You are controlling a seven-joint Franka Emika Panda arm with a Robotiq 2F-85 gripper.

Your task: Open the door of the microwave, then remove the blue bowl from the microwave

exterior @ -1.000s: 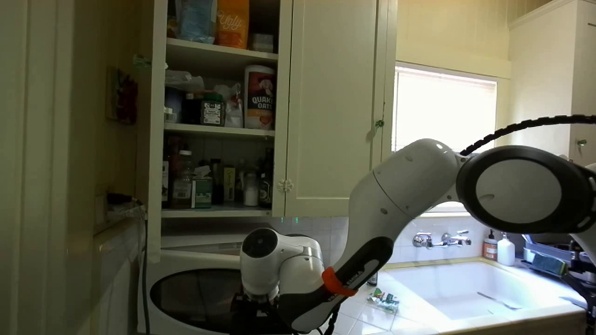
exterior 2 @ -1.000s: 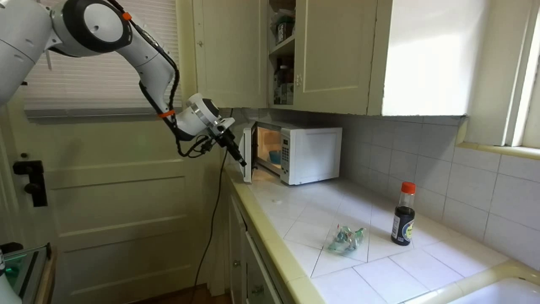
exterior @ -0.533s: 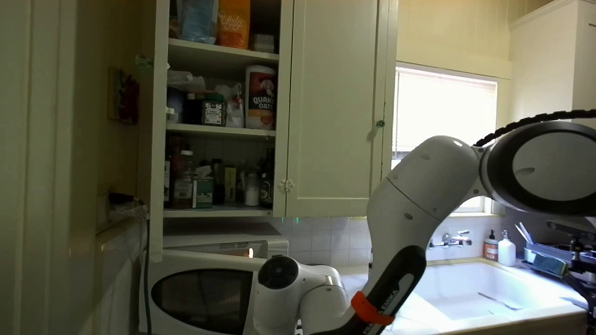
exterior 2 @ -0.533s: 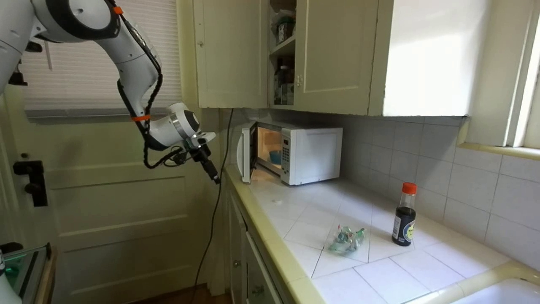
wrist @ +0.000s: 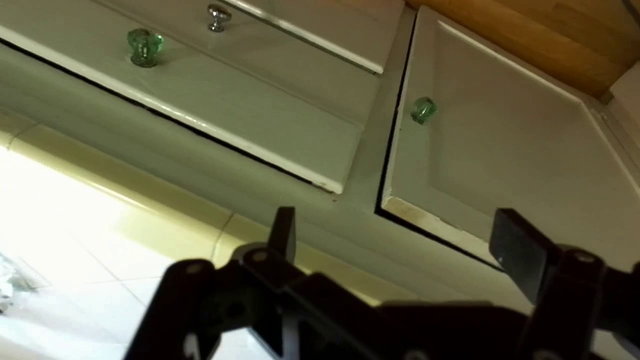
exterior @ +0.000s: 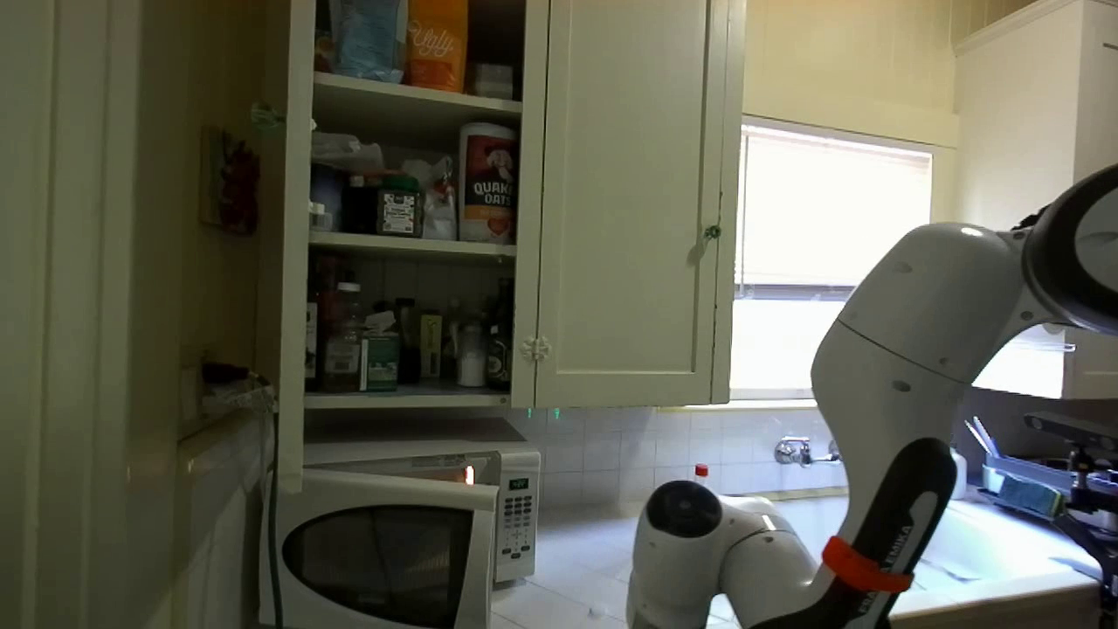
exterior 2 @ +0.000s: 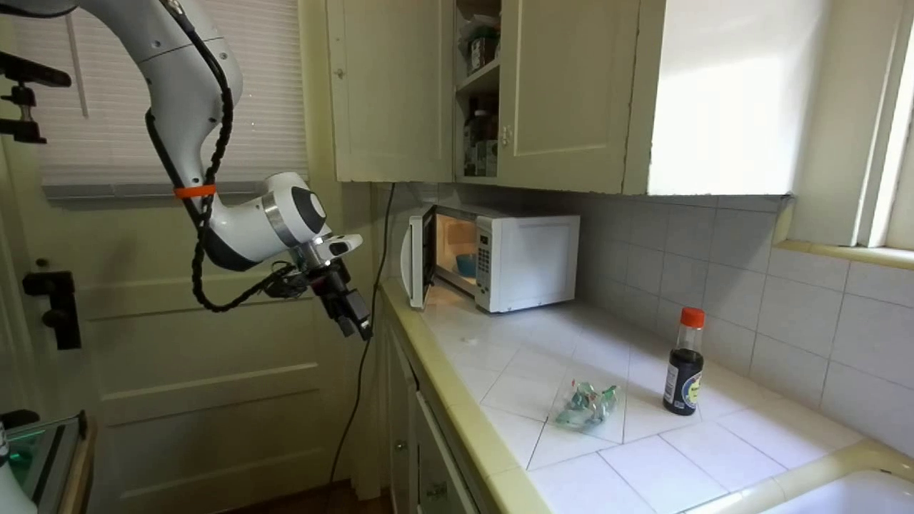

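Observation:
The white microwave (exterior 2: 528, 260) stands on the counter, also in an exterior view (exterior: 517, 533). Its door (exterior 2: 417, 260) stands swung open toward the room; its dark window shows in an exterior view (exterior: 376, 559). The light-blue bowl (exterior 2: 465, 265) sits inside the lit cavity, partly hidden by the microwave's control-panel side. My gripper (exterior 2: 357, 330) hangs off the counter's front edge, in front of the door and apart from it, pointing down. In the wrist view the gripper (wrist: 402, 235) is open, nothing between its fingers. The wrist view shows neither microwave nor bowl.
A red-capped dark bottle (exterior 2: 683, 368) and a crumpled clear-green bag (exterior 2: 587, 405) are on the white tiled counter (exterior 2: 500, 357). A black cord (exterior 2: 360, 385) hangs behind the gripper. Lower cabinets with a green knob (wrist: 424, 110) are below. Open upper cupboard shelves (exterior: 410, 240) hang above the microwave.
My arm has drawn back from the microwave door, away from the microwave and lower. The fingers, which were apart earlier, still stand apart. The door, bowl and counter items look unmoved.

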